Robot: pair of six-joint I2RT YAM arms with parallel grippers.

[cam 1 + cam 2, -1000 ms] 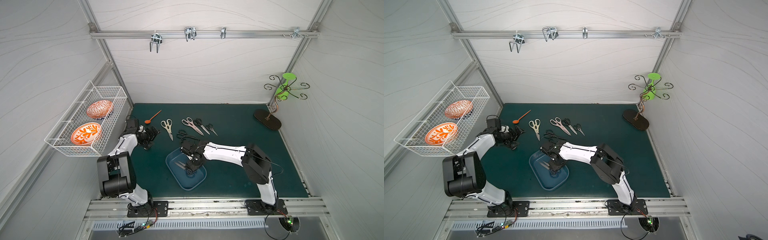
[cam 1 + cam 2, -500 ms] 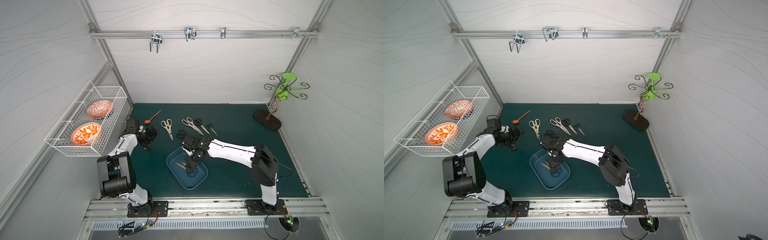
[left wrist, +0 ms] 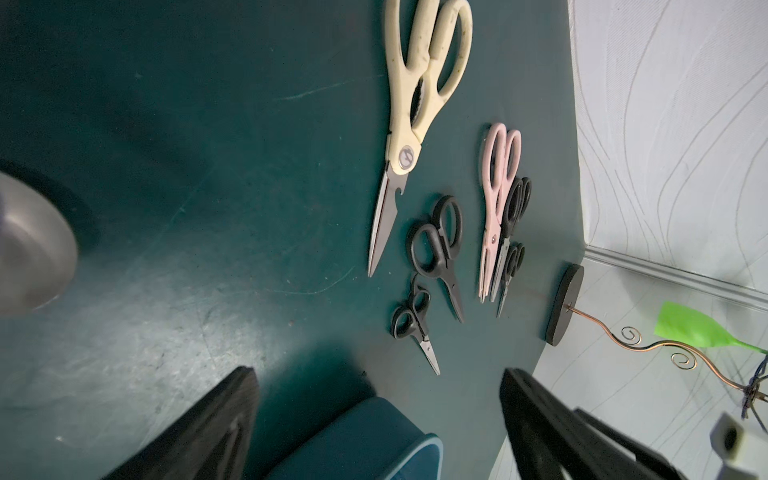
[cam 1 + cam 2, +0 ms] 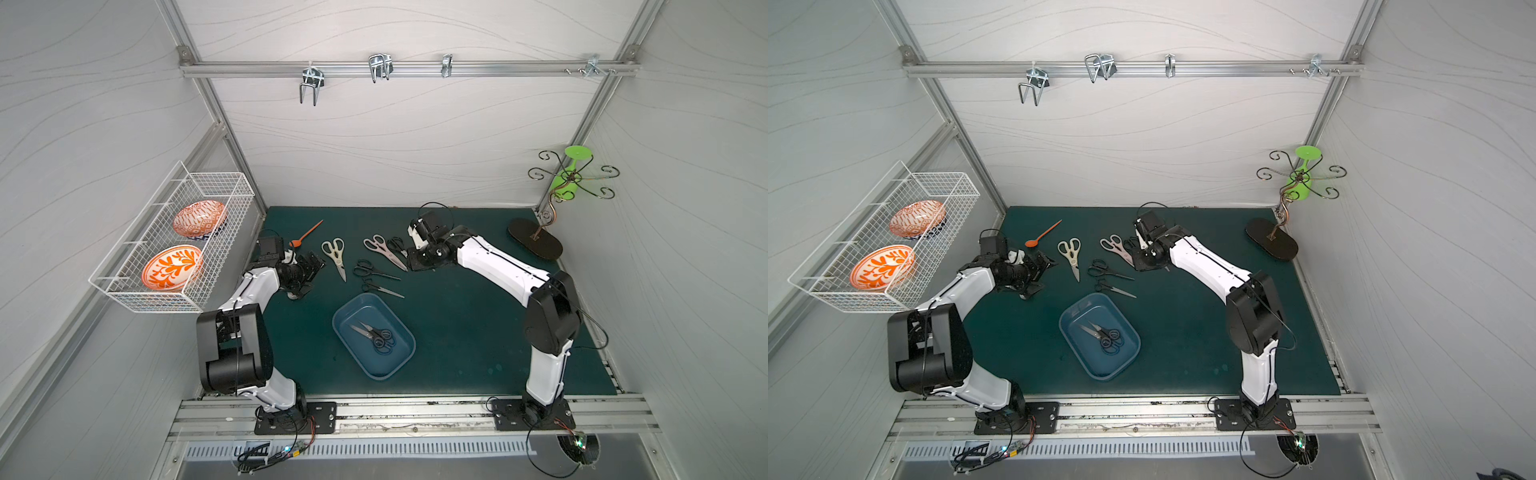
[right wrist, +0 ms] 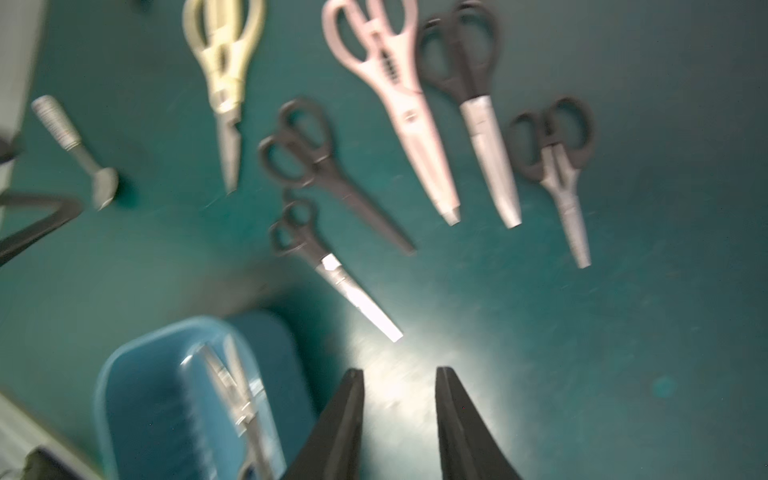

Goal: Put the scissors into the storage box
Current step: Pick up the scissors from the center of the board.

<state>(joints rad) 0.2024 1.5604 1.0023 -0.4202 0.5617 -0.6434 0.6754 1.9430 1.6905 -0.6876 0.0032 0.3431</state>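
Inside shallow blue storage box (image 4: 394, 365): two sm. dark-handled scissors (image 4: 374, 334) (metal blades).

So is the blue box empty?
Not empty: black-handled scissors lie inside the storage box, as seen in a top view.

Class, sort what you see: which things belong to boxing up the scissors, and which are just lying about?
Job: loose scissors, boxed scissors, box.
Lying about: spoon, basket, bowls, stand, hooks.
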